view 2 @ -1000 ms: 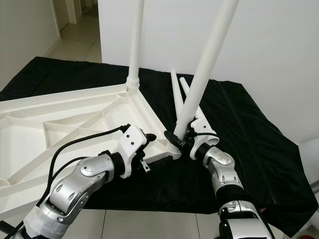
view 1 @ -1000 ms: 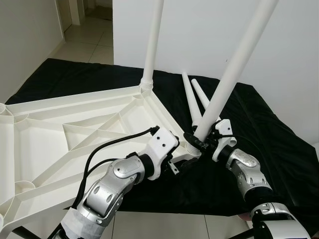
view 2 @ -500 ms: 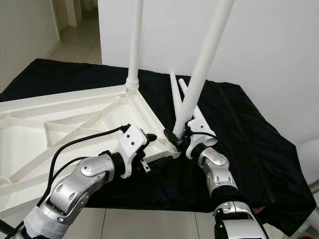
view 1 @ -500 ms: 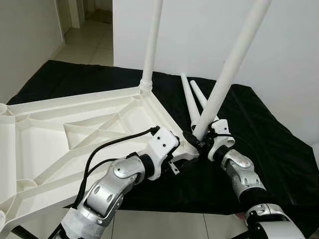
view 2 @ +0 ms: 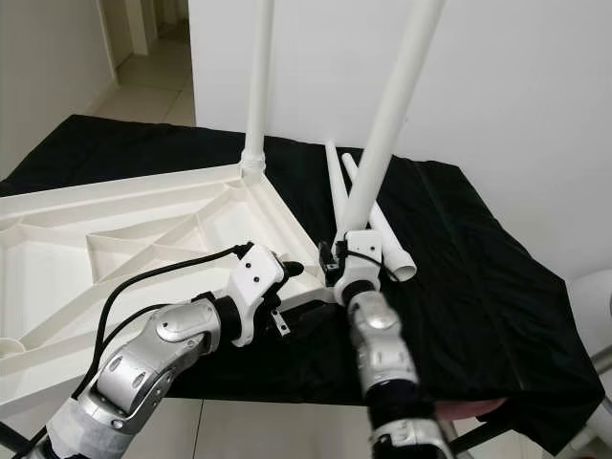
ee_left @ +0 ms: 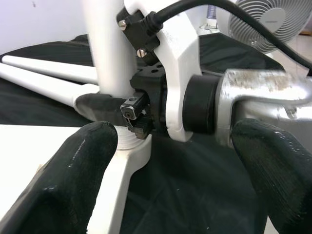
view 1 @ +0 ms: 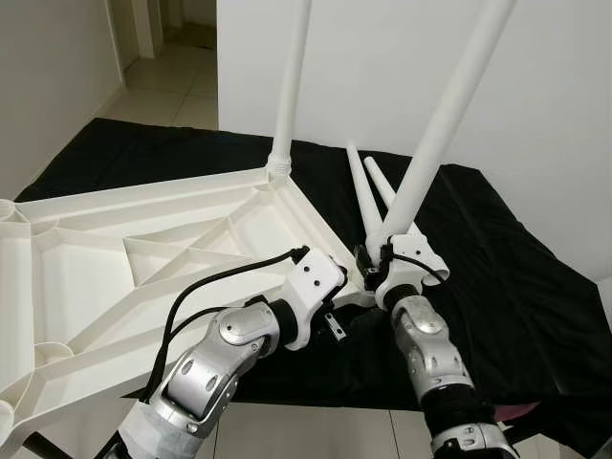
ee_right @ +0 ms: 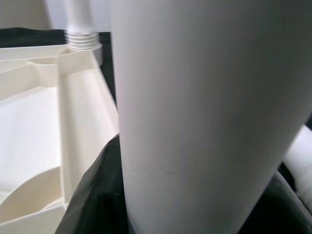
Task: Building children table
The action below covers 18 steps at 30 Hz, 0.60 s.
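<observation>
— Where was the leg (view 1: 442,122)?
— Its foot end sat at the tabletop's (view 1: 105,258) near corner socket, the shaft tilting up and away to the right. The right pincer (view 1: 375,260) was clamped round it just above the socket.
— And the other arm?
— The left pincer (ee_left: 165,161), fingers spread and empty, hovered just beside that corner, so the right was nearer. It looked like the leg needed straightening.

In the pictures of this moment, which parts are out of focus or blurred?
Right wrist view: the held table leg is so near that it is a soft, featureless white mass. Left wrist view: the black fingers in front are soft. Both eye views are sharp but for the motion-blurred right forearm, and evenly lit, without glare.
</observation>
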Tool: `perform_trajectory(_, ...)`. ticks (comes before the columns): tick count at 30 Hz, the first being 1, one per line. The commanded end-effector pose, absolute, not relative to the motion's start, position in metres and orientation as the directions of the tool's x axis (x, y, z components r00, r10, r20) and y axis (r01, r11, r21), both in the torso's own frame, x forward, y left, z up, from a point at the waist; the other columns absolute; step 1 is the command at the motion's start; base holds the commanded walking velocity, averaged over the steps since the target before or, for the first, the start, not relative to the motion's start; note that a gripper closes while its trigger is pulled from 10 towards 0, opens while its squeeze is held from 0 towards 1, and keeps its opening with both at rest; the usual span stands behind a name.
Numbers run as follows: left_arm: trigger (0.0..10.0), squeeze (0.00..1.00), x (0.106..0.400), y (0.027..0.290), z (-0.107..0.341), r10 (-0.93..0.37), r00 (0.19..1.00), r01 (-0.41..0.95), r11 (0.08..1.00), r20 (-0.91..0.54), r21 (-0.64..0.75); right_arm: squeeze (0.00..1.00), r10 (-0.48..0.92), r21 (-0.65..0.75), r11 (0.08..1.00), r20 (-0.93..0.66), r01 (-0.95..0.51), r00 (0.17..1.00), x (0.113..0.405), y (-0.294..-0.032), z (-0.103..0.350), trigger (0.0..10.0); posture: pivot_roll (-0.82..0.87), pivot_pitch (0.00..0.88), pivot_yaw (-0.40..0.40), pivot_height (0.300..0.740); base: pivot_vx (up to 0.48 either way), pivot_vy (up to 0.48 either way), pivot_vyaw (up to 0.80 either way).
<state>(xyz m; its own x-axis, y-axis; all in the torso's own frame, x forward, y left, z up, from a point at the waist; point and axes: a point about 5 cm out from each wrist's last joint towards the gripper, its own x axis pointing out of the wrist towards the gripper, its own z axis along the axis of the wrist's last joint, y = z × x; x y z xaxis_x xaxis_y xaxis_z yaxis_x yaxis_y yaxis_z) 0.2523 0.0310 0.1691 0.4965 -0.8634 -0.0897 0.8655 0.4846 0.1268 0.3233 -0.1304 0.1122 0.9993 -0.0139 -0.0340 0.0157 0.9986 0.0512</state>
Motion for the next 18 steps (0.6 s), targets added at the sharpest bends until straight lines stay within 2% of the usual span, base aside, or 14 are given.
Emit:
perform_trajectory(1,10.0,0.0,0.249,0.027,0.17,-0.87,0.486,0.871,0.474,-0.085,0.129,0.0,-0.167,-0.013,0.986,-0.171,0.168,0.971,0.31,-0.143,0.084,10.0,0.02,0.0,-0.137,0.74,0.0,0.0,0.0)
perform_trajectory(5,10.0,0.0,0.249,0.026,0.169,-0.871,0.485,0.872,0.473,-0.084,0.125,0.0,-0.149,0.032,0.988,-0.138,0.154,0.979,0.31,-0.138,0.092,10.0,0.02,0.0,-0.137,0.74,0.0,0.0,0.0)
perform_trajectory(16,10.0,0.0,0.249,0.026,0.169,-0.872,0.482,0.874,0.47,-0.084,0.126,0.0,-0.173,0.008,0.985,-0.101,0.175,0.98,0.308,-0.138,0.102,10.0,0.01,0.0,-0.136,0.74,0.0,0.0,0.0)
perform_trajectory(17,10.0,0.0,0.249,0.026,0.169,-0.872,0.482,0.873,0.471,-0.084,0.127,1.0,-0.176,0.001,0.984,-0.095,0.177,0.98,0.308,-0.138,0.103,10.0,0.01,0.0,-0.136,0.74,0.0,0.0,0.0)
perform_trajectory(18,10.0,0.0,0.249,0.026,0.169,-0.871,0.483,0.873,0.472,-0.084,0.126,1.0,-0.172,0.008,0.985,-0.089,0.173,0.981,0.307,-0.138,0.104,10.0,0.01,0.0,-0.141,0.74,0.0,0.0,0.0)
